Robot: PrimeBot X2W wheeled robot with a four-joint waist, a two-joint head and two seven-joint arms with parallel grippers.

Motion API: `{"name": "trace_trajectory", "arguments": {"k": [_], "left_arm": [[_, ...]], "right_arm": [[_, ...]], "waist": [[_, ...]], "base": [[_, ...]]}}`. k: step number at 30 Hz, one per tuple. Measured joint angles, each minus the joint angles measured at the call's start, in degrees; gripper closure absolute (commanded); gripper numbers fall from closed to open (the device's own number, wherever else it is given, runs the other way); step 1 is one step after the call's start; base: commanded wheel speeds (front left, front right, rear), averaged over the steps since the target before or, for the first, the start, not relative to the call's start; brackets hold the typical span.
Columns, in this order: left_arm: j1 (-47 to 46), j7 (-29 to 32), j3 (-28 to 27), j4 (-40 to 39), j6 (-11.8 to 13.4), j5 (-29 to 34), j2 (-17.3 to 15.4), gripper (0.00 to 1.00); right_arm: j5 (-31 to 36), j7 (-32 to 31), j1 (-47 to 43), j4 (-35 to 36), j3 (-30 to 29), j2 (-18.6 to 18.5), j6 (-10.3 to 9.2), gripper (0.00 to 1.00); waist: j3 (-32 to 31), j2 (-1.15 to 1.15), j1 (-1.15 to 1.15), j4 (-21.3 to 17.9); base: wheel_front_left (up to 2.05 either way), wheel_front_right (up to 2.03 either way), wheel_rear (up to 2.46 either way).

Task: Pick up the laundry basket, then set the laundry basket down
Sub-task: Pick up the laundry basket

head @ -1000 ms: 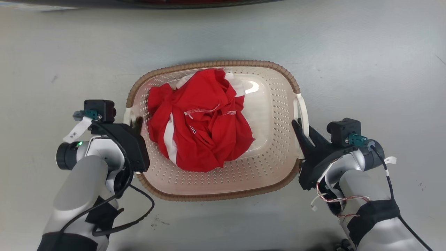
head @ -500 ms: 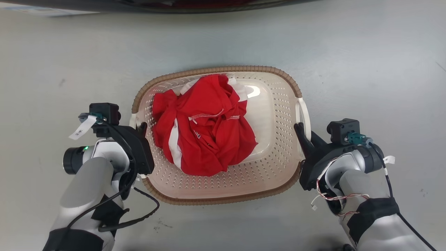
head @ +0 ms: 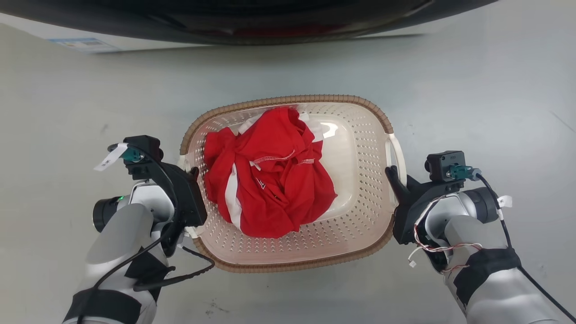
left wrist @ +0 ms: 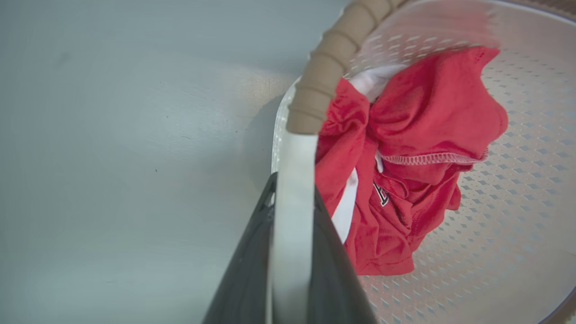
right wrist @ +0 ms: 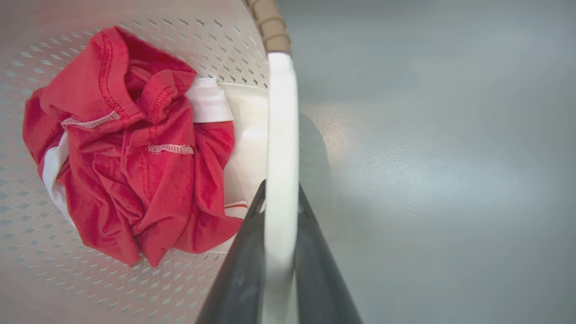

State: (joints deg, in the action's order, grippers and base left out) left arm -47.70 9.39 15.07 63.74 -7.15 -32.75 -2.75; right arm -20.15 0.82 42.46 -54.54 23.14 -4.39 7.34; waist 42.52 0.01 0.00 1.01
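The laundry basket point(head: 288, 100), cream with perforated walls and a brown woven-look rim, sits in the middle of the head view with a crumpled red and white garment point(head: 270, 180) inside. My left gripper point(head: 191, 173) is shut on the basket's left white handle point(left wrist: 291, 180), which runs between the dark fingers point(left wrist: 243, 270). On the opposite side my right gripper point(head: 396, 173) is shut on the right white handle point(right wrist: 280, 135). I cannot tell whether the basket's bottom touches the floor.
Grey floor point(head: 472, 90) surrounds the basket on all sides. A large dark curved edge point(head: 252, 22) spans the top of the head view, with a white surface bearing a label point(head: 81, 44) at its left.
The whole head view has shifted: the basket and my left arm look slightly smaller and lower, and more of the dark edge shows at the top. Both grippers keep their hold on the handles.
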Motion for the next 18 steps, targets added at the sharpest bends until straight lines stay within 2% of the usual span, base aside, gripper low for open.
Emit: {"name": "trace_trajectory", "arguments": {"k": [18], "left_arm": [[-0.2, 9.9, 1.4, 4.8, 0.0, -5.6, 0.7, 1.0]], "right_arm": [[-6.1, -11.1, 1.6, -6.8, 2.6, 0.3, 0.23, 1.0]], "waist": [[-10.8, -0.01, 0.0, 0.7]], "base": [[0.0, 0.0, 0.0]]}}
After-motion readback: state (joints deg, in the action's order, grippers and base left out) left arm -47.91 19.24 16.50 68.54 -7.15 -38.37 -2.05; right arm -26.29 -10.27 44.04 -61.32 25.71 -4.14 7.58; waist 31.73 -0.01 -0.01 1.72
